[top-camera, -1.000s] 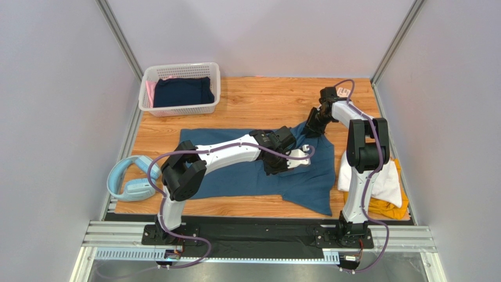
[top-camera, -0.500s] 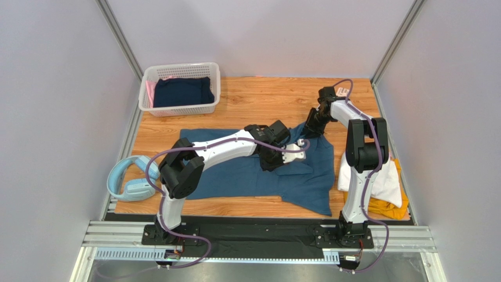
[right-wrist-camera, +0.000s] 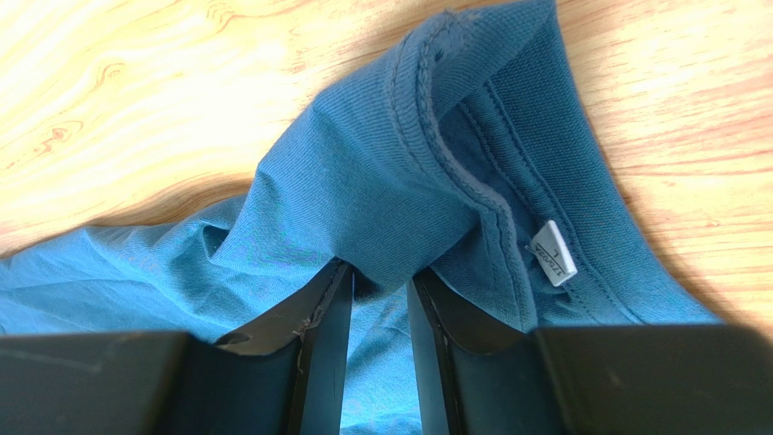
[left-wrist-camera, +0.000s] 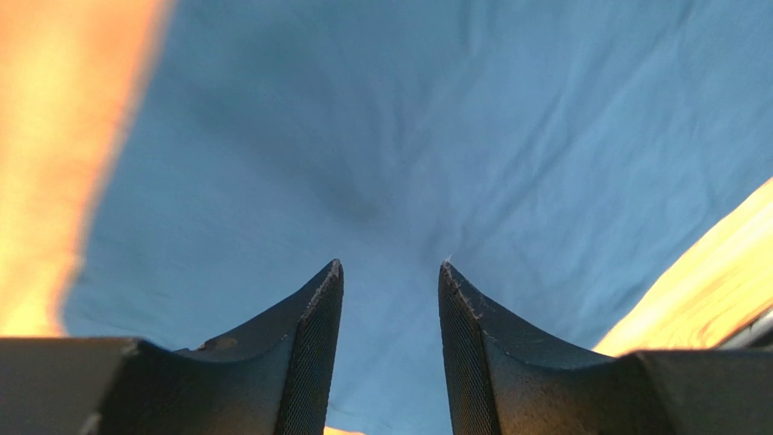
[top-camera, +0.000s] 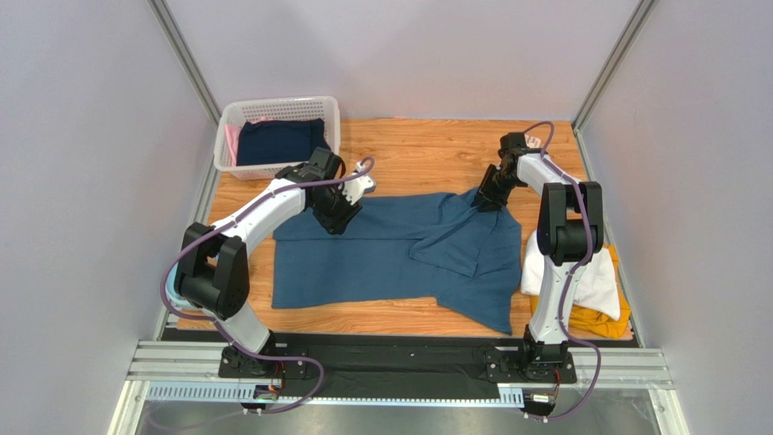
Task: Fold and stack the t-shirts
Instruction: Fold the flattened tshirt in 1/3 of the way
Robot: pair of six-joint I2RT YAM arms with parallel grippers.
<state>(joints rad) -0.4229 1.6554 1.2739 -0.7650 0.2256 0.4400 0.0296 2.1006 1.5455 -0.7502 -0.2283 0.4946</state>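
The large teal t-shirt (top-camera: 390, 254) lies spread on the wooden table, with loose folds near its right side. My left gripper (top-camera: 337, 210) hangs open and empty just above the shirt's far left part; the left wrist view shows its fingertips (left-wrist-camera: 390, 265) apart over flat teal cloth (left-wrist-camera: 408, 136). My right gripper (top-camera: 483, 199) is at the shirt's far right edge. In the right wrist view it (right-wrist-camera: 376, 267) pinches a fold of teal cloth beside the collar (right-wrist-camera: 454, 136) and its size label (right-wrist-camera: 553, 252). A folded white t-shirt (top-camera: 594, 276) lies on a mustard-yellow one (top-camera: 606, 322) at the right edge.
A white lattice basket (top-camera: 272, 168) holding a dark navy garment (top-camera: 281, 140) stands at the far left. A pale-blue rounded item (top-camera: 171, 299) sits at the left edge, mostly hidden behind the left arm. Bare wood (top-camera: 417, 149) shows beyond the shirt.
My left arm has swung from the shirt's middle to its far left part. The right gripper has hardly moved.
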